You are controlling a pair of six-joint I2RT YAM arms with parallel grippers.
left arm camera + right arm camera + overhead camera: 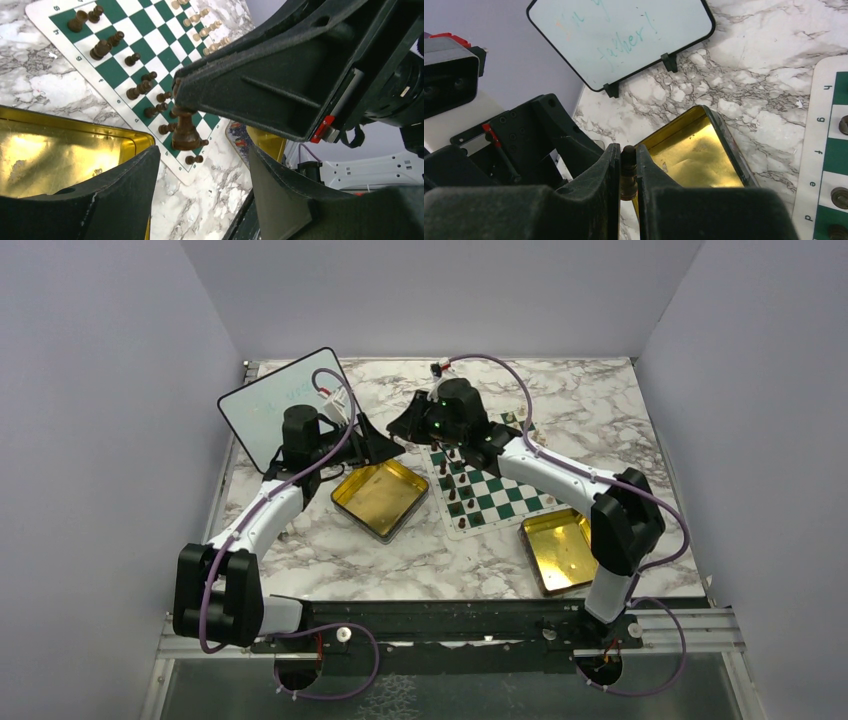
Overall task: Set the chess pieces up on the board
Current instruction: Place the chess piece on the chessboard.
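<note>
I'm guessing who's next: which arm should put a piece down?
Probably right: the right gripper pinches a dark chess piece by the board; the left gripper is open, empty.

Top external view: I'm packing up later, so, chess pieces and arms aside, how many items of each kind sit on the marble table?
Gold rectangular metal tins: 2
White rounded whiteboard with black rim: 1
Green and white checkered chess mat: 1
Total: 4

High rear overview, close wrist views (shared gold tin (380, 498))
</note>
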